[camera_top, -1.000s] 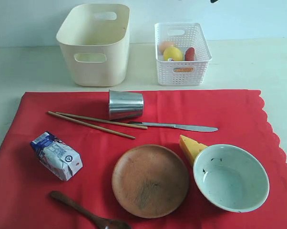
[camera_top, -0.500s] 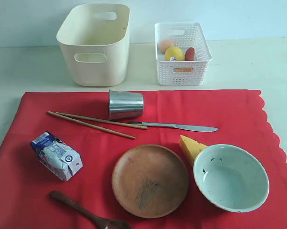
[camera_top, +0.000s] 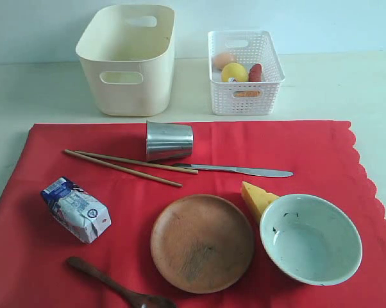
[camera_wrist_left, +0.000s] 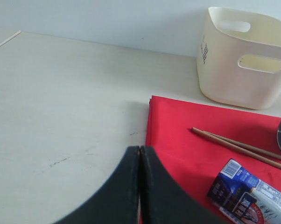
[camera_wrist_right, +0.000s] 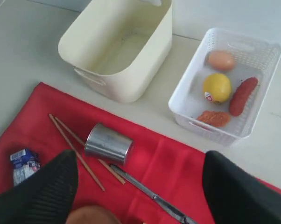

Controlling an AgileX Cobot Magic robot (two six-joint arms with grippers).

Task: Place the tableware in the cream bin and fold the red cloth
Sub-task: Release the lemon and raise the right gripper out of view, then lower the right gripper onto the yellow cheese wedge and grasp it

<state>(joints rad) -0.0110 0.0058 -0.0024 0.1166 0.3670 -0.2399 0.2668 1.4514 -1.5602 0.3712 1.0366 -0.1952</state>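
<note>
One pale tabletop [camera_top: 33, 90] under red cloth [camera_top: 308, 144]

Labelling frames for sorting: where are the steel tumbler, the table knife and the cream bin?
steel tumbler [camera_top: 169, 140], exterior view, side wall.
table knife [camera_top: 234, 170], exterior view, its middle.
cream bin [camera_top: 125, 99], exterior view, front wall below handle.

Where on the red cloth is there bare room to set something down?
Bare red cloth: right of the tumbler, between knife and the edge facing the white basket; also between chopsticks and milk carton. Crowded: plate, cheese and bowl packed together.
</note>
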